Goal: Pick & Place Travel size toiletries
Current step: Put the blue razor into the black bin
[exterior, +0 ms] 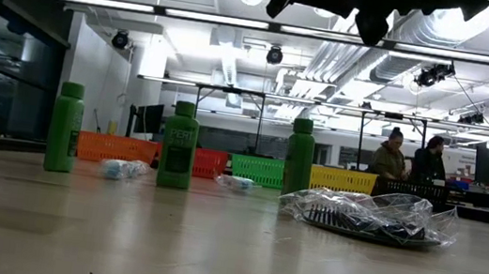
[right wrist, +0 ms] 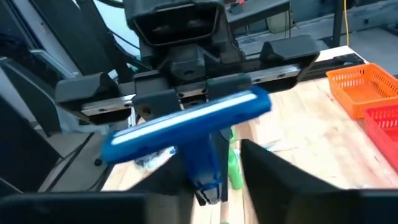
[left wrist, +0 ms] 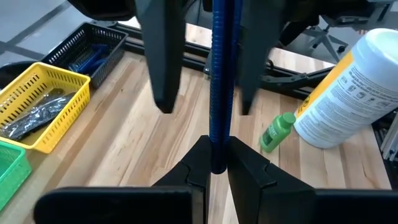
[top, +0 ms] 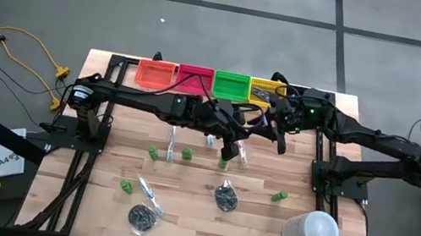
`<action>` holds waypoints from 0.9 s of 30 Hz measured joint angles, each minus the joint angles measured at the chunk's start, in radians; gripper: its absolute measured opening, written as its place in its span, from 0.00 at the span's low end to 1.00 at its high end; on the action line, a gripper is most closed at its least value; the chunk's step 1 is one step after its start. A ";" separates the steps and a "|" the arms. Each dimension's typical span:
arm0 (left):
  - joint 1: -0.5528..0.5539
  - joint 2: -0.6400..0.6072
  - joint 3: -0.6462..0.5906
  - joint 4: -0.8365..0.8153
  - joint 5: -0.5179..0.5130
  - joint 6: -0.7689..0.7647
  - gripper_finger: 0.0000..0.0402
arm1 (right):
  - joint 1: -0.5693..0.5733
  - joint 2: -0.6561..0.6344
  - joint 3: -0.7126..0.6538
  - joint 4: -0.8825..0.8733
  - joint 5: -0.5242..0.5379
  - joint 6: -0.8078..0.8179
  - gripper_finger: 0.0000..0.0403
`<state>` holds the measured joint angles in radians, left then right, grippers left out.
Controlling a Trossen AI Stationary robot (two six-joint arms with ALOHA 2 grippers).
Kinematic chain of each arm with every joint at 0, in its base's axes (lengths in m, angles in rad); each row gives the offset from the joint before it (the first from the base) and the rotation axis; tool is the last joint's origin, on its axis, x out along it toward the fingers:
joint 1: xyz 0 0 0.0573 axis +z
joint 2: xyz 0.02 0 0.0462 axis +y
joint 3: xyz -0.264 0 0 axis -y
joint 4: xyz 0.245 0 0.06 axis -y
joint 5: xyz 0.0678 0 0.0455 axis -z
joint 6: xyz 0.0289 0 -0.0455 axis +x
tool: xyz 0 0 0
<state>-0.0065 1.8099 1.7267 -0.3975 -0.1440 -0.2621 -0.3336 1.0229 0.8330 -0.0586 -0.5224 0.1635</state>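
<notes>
The left gripper (left wrist: 217,165) hung above the middle of the wooden table (top: 194,218), its two dark fingers closed tight on the handle of a slim dark-blue plastic razor (left wrist: 219,81), which stood up between them. The right gripper (top: 282,143) hung close beside it, its own fingers parted on either side of the same razor (right wrist: 186,127); whether they touched it could not be told, since the right wrist view was blurred there. Below the arms, stubby green plastic bottles (top: 188,155) stood or lay scattered on the table, three of them upright in the low view (exterior: 178,144). A dark comb in a clear wrapper (exterior: 366,219) lay near the front of that view, and two dark round bundles (top: 225,196) rested on the near half of the table. A large white cylinder (top: 311,229) lay toward the near right corner. Orange, red, green and yellow plastic bins (top: 193,80) stood in a row along the far edge.
</notes>
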 joint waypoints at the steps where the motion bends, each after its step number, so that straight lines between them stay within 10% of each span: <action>1: 0.000 0.000 0.000 -0.001 0.000 0.000 0.08 | 0.000 0.000 0.000 0.000 0.000 0.009 0.24; 6: 0.001 0.000 0.000 -0.003 0.009 -0.009 0.08 | 0.000 0.000 0.000 0.000 -0.013 0.014 0.06; 27: 0.032 -0.061 0.002 -0.170 -0.016 -0.008 0.50 | -0.097 -0.024 0.000 -0.080 0.112 0.105 0.06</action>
<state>0.0250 1.7492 1.7283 -0.5678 -0.1604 -0.2703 -0.4305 0.9991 0.8333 -0.1387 -0.4099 0.2684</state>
